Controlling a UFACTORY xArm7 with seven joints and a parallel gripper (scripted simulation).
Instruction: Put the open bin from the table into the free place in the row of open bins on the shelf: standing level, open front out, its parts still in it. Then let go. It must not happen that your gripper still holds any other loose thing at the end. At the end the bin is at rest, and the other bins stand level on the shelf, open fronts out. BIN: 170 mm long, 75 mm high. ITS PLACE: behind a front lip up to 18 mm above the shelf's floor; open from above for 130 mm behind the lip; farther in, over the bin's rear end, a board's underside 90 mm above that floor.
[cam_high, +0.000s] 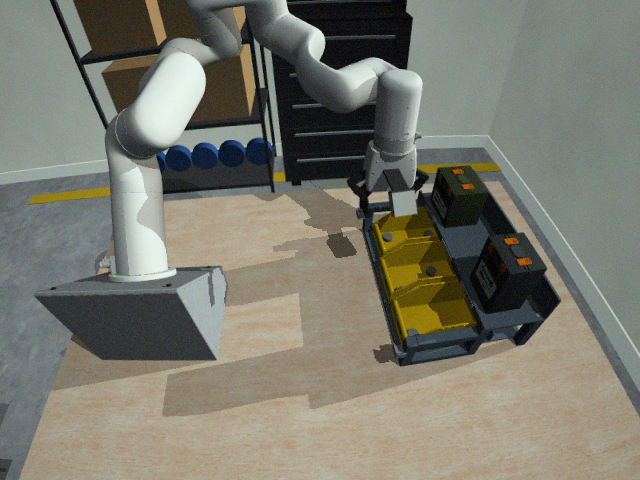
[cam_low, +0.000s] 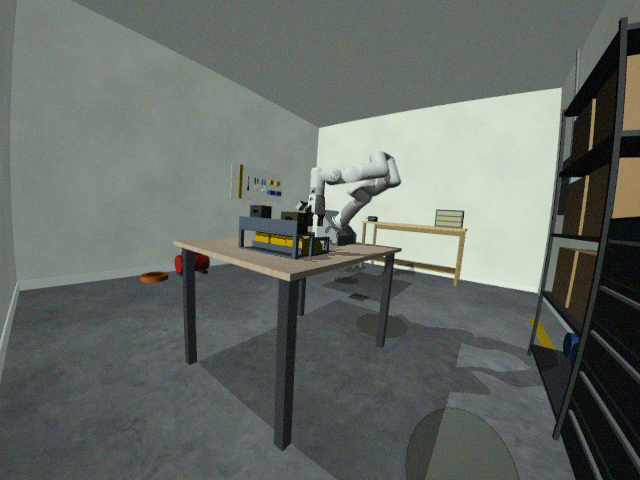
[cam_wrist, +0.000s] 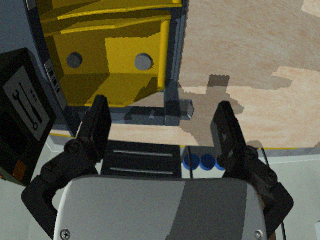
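Observation:
Three yellow open bins stand side by side on the lower floor of the blue-grey shelf (cam_high: 439, 339) (cam_low: 268, 225), open fronts toward the robot base. The far bin (cam_high: 408, 223) (cam_wrist: 122, 46) holds two grey round parts. The middle bin (cam_high: 408, 266) and the near bin (cam_high: 436, 308) show grey parts too. All three look level; their rear ends are partly hidden. No bin shows on the table (cam_high: 330, 428). My gripper (cam_high: 391, 207) (cam_wrist: 162, 110) is open and empty, above the shelf's far end bar, just beyond the far bin.
On the shelf's upper board stand a dark green case (cam_high: 460, 198), close right of the gripper in the top view, and a black case (cam_high: 509, 273) nearer the near end. The shelf's low front rail runs along the bins. A drawer cabinet (cam_high: 336, 121) stands behind the table.

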